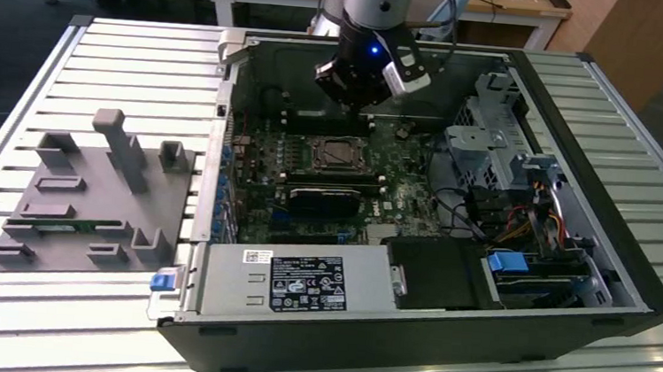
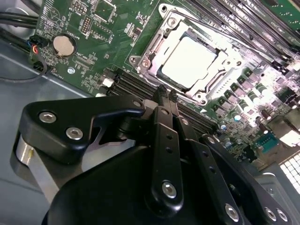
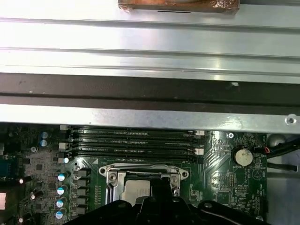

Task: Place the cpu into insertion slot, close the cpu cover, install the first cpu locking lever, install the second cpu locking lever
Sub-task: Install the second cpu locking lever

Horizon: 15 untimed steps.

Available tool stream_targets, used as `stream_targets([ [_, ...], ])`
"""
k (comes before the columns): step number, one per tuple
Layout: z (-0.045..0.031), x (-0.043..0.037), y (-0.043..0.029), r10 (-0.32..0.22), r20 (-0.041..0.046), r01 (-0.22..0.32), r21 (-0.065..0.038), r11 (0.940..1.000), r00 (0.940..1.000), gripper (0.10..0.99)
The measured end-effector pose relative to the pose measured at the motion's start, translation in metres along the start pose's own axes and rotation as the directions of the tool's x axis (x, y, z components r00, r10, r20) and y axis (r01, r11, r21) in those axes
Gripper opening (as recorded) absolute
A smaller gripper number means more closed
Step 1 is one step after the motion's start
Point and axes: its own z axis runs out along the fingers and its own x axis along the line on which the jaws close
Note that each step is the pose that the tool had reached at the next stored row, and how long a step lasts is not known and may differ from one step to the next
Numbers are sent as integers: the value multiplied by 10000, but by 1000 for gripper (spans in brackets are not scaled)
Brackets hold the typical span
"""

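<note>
The cpu (image 2: 190,61) shows its silvery top, lying flat in the insertion slot (image 2: 140,61) on the green motherboard. The silver cpu cover (image 2: 176,26) frames it and looks folded down around the chip. I cannot tell how the locking levers stand. My gripper (image 2: 164,93) hovers above the board just beside the socket, its black fingers (image 2: 161,122) pressed together with nothing between them. In the exterior view the gripper (image 1: 360,99) hangs over the far part of the board, behind the socket (image 1: 337,154). The first wrist view has the cpu (image 3: 136,190) right by the dark fingers (image 3: 157,194).
Long black memory slots (image 3: 131,140) run beside the socket, between it and the case wall (image 3: 150,61). A coin cell (image 2: 64,44) sits nearby. A black heatsink (image 1: 328,199), the power supply (image 1: 300,281) and a drive cage (image 1: 489,141) surround the board. A grey fixture (image 1: 94,194) lies outside the case.
</note>
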Motion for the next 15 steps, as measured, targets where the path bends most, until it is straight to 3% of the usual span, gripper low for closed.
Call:
stream_targets([
  [5,-3,1,-21,1,-1,-1,2,10000,10000,106],
  [15,-11,6,-136,1,-1,-1,1,10000,10000,106],
])
